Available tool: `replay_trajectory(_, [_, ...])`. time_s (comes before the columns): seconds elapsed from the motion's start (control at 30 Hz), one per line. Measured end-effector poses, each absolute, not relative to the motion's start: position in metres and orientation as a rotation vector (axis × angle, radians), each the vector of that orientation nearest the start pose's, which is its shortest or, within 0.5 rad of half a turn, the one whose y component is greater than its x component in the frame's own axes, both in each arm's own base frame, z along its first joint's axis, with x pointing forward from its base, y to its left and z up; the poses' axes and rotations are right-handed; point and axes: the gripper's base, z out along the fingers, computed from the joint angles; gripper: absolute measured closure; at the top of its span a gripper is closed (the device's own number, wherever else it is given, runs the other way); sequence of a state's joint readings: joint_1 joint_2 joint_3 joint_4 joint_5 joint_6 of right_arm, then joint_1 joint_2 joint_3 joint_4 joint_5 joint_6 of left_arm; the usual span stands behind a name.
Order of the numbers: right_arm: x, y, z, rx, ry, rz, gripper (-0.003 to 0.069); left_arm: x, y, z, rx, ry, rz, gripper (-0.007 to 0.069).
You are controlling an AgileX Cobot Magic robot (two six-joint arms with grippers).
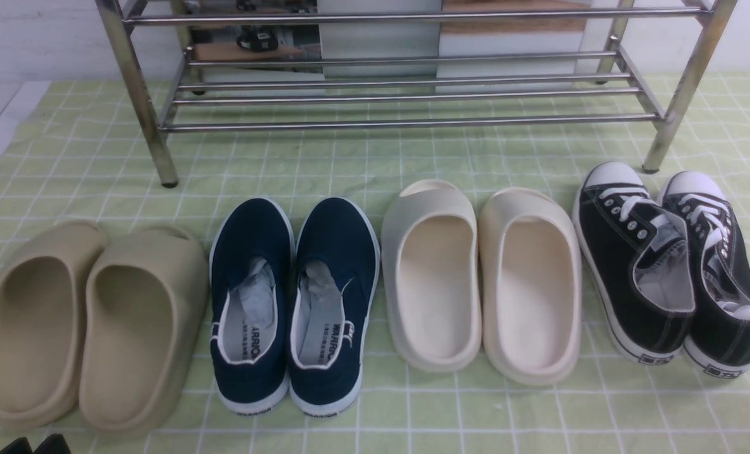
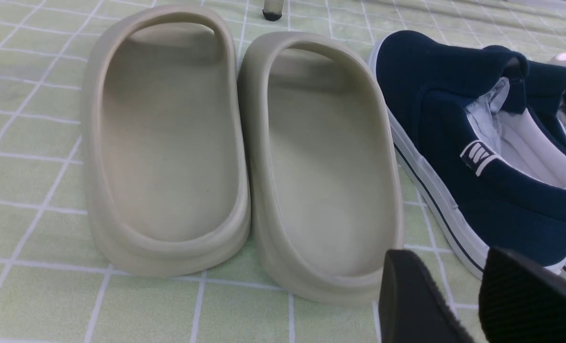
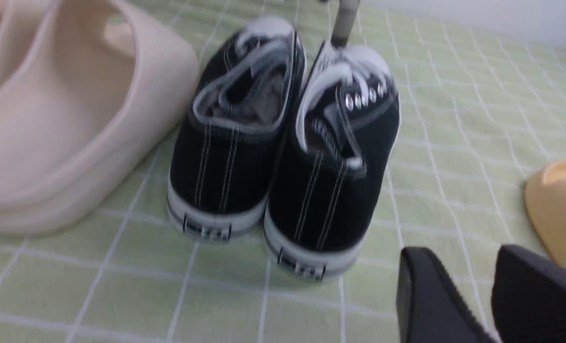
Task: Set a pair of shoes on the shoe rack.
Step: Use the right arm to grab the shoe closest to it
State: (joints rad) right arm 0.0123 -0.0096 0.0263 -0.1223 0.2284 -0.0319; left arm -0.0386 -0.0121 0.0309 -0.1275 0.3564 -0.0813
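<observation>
Navy canvas slip-on shoes [image 1: 292, 302], WARRIOR on grey insoles, seven o'clock, black canvas lace-up sneakers [image 1: 665, 265], four o'clock, shiny tubular steel shoe rack [image 1: 406, 94], twelve o'clock, left gripper [image 2: 449, 267] and right gripper [image 3: 459, 259] parted, empty

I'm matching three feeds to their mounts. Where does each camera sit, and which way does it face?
Front: between the arms, facing forward over four shoe pairs to the rack; left claw tips at bottom left.
Left wrist: on the left arm, facing tan slides and navy shoes; left claw shows, open.
Right wrist: on the right arm, facing the sneakers' heels and a cream slide; right claw shows, open.
Shared: front and right wrist both see the sneakers; front and left wrist, the tan slides.
</observation>
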Motion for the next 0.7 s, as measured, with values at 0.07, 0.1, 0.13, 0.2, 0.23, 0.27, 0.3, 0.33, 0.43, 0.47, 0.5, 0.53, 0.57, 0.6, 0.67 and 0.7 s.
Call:
replay_trajectory(0.07, [0.057,-0.001,0.192,-0.124,1.639,-0.124,0.0412,0.053,-0.006,0.172,-0.120,1.857,-0.207,0.0386])
replay_trajectory(0.1, [0.057,0.000,0.202,-0.126,1.529,-0.118,0.0412,0.053,-0.006,0.172,-0.120,1.857,-0.207,0.0386])
replay_trajectory(0.13, [0.056,0.001,0.209,-0.123,1.454,-0.109,0.0412,0.053,-0.006,0.172,-0.120,1.857,-0.207,0.0386])
replay_trajectory(0.2, [0.055,0.002,0.217,-0.111,1.360,-0.088,0.0412,0.053,-0.006,0.172,-0.120,1.857,-0.207,0.0386])
replay_trajectory(0.23, [0.052,0.003,0.227,-0.088,1.248,-0.045,0.0412,0.053,-0.006,0.172,-0.120,1.857,-0.207,0.0386])
replay_trajectory(0.27, [0.048,0.005,0.237,-0.062,1.134,0.013,0.0412,0.053,-0.006,0.172,-0.120,1.857,-0.207,0.0386])
replay_trajectory(0.3, [0.048,0.005,0.238,-0.059,1.118,0.021,0.0412,0.053,-0.006,0.172,-0.120,1.857,-0.207,0.0386])
replay_trajectory(0.33, [0.044,0.006,0.245,-0.048,1.033,0.061,0.0412,0.053,-0.006,0.172,-0.120,1.857,-0.207,0.0386])
replay_trajectory(0.43, [0.037,0.007,0.254,-0.037,0.913,0.115,0.0415,0.053,-0.006,0.172,-0.120,1.857,-0.207,0.0386])
replay_trajectory(0.47, [0.037,0.007,0.257,-0.036,0.904,0.120,0.0425,0.053,-0.006,0.172,-0.120,1.857,-0.207,0.0386])
replay_trajectory(0.5, [0.037,0.007,0.260,-0.035,0.906,0.120,0.0436,0.053,-0.006,0.172,-0.120,1.857,-0.207,0.0386])
replay_trajectory(0.53, [0.038,0.007,0.267,-0.033,0.915,0.118,0.0452,0.053,-0.006,0.172,-0.120,1.857,-0.207,0.0386])
replay_trajectory(0.57, [0.040,0.006,0.278,-0.030,0.936,0.115,0.0494,0.053,-0.006,0.172,-0.120,1.857,-0.207,0.0386])
replay_trajectory(0.6, [0.042,0.006,0.287,-0.028,0.954,0.109,0.0524,0.053,-0.006,0.172,-0.120,1.857,-0.207,0.0386])
replay_trajectory(0.67, [0.049,0.005,0.308,-0.029,1.008,0.085,0.0596,0.053,-0.006,0.172,-0.120,1.857,-0.207,0.0386])
replay_trajectory(0.7, [0.059,0.005,0.323,-0.036,1.073,0.056,0.0641,0.053,-0.006,0.172,-0.120,1.857,-0.207,0.0386])
